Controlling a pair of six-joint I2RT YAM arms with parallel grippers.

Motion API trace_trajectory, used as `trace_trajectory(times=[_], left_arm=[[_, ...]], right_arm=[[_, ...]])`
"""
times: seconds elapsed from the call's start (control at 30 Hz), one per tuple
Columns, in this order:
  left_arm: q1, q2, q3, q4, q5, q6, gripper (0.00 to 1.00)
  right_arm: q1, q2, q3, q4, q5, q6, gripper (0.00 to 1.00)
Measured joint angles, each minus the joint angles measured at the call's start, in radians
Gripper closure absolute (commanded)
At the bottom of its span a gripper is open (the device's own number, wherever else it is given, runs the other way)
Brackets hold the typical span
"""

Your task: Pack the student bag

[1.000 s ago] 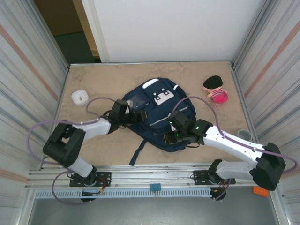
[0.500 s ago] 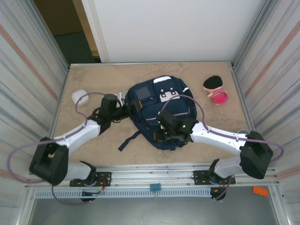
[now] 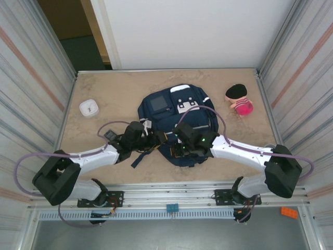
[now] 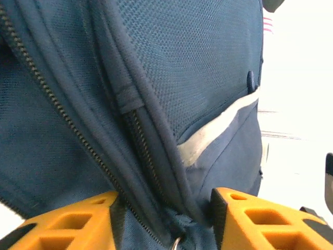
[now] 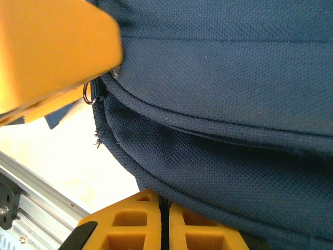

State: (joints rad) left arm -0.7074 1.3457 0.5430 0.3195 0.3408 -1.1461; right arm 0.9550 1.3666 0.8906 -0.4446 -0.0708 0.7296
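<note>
Navy fabric marks the student bag (image 3: 174,112), which lies flat near the middle of the table (image 3: 104,86), its white front patch toward the far side and a dark strap (image 3: 139,157) trailing off its near-left corner.

Both arms reach to the bag's near edge. The left pincer (image 3: 159,139) meets the near-left corner. In the left wrist view its orange fingers (image 4: 62,224) stand apart on either side of a raised zipper seam (image 4: 140,130) of the bag (image 4: 197,78), with a small metal ring (image 4: 177,242) low between them. Cloth fills the gap, but whether it is truly clamped cannot be told. A white reflective stripe (image 4: 208,138) crosses the panel beyond.

The right pincer (image 3: 179,149) rests on the near edge just beside the left one. In the right wrist view it (image 5: 162,221) is clenched, its fingers pressed together below the bag's lower fold (image 5: 234,104). Whether any cloth is caught between them cannot be made out. One left finger (image 5: 52,52) and the ring (image 5: 88,94) appear at upper left.

A small white box (image 3: 89,108) sits well to the left, and a pink and black toy (image 3: 239,99) lies well apart to the far right.
</note>
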Motion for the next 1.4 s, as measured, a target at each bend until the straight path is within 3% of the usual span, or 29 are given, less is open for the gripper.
trace_trajectory(times=[0.07, 0.17, 0.53, 0.6, 0.73, 0.83, 0.97, 1.1, 1.3, 1.4], left_arm=[[0.0, 0.016, 0.009, 0.001, 0.0, -0.004, 0.87], [0.015, 0.013, 0.016, -0.014, 0.004, 0.011, 0.99], [0.198, -0.132, 0.021, -0.229, 0.028, 0.206, 1.0], [0.211, -0.142, 0.031, -0.272, 0.034, 0.249, 0.94], [0.219, -0.175, 0.061, -0.357, 0.02, 0.367, 0.42], [0.198, -0.246, 0.086, -0.414, -0.031, 0.497, 0.28], [0.064, -0.344, 0.126, -0.426, -0.078, 0.764, 0.22], [-0.067, -0.349, 0.147, -0.403, -0.089, 1.041, 0.2], [-0.125, -0.126, 0.253, -0.384, -0.083, 1.315, 0.17], [-0.158, -0.007, 0.306, -0.368, -0.084, 1.4, 0.23]], right_arm=[[-0.008, -0.003, 0.0, -0.009, -0.002, -0.005, 1.0], [-0.036, -0.026, 0.0, -0.034, -0.008, -0.013, 1.0], [-0.35, -0.235, -0.049, -0.163, -0.056, -0.138, 1.0], [-0.371, -0.239, -0.051, -0.161, -0.083, -0.169, 1.0], [-0.373, -0.24, -0.051, -0.15, -0.133, -0.217, 1.0], [-0.37, -0.246, -0.051, -0.14, -0.154, -0.235, 1.0], [-0.36, -0.253, -0.051, -0.13, -0.167, -0.25, 1.0], [-0.359, -0.254, -0.051, -0.121, -0.177, -0.261, 1.0], [-0.359, -0.254, -0.051, -0.111, -0.197, -0.271, 1.0], [-0.359, -0.255, -0.051, -0.109, -0.202, -0.271, 1.0]])
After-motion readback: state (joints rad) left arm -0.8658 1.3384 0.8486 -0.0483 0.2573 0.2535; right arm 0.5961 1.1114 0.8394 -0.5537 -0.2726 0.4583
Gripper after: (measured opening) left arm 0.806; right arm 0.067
